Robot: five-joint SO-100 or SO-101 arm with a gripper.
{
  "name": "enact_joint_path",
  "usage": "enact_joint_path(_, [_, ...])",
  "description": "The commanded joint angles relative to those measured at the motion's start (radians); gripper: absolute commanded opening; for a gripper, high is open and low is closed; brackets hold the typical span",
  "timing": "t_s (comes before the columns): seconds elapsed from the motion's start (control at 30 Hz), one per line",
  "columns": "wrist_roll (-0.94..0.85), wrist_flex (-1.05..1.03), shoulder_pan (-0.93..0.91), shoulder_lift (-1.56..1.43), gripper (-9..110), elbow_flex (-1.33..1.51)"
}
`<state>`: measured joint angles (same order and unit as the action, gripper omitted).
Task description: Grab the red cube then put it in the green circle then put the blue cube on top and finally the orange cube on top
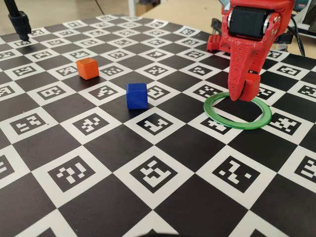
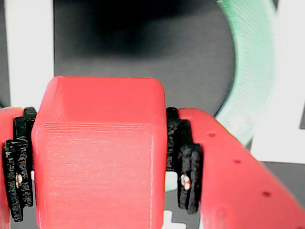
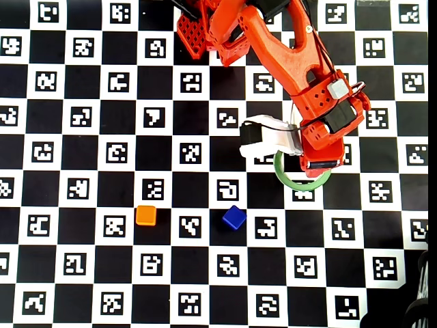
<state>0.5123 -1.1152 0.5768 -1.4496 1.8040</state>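
Nearest the wrist camera, the red cube (image 2: 97, 152) is filling the lower frame, pinched on both sides between the black pads (image 2: 183, 164) of the gripper (image 2: 100, 160); the claw is closed on it. Behind the cube in that view, the green circle (image 2: 255, 71) is curving across the dark square, so the cube is sitting over the ring's open centre.

In the fixed view, the blue cube (image 1: 137, 95) is sitting closest on the checkered board (image 1: 148, 197), well apart from the ring. Further right, the circle (image 1: 237, 121) is lying flat, and the gripper (image 1: 242, 94) is reaching down into it with the red cube (image 1: 253, 85) clamped at its tip, low over the board or just touching it; I cannot tell which. Further back on the left, the orange cube (image 1: 87, 68) is resting alone, near the blue one but not touching.

From overhead, the orange cube (image 3: 145, 215) and blue cube (image 3: 234, 217) are lying side by side in a row, apart from the circle (image 3: 295, 182), which the arm is mostly covering.

By my judgement the first step is nearly finished: the red cube is at the ring but not yet released. Stacking blue, then orange, is left.
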Motion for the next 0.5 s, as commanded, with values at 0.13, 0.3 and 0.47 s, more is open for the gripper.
enact_joint_path(0.13, [-0.020,0.058,-0.029,-0.094,-1,0.035])
enact_joint_path(0.3, [-0.020,0.084,-0.041,-0.094,-1,0.057])
enact_joint_path(0.47, [-0.017,0.103,-0.043,-0.089,-1,0.069])
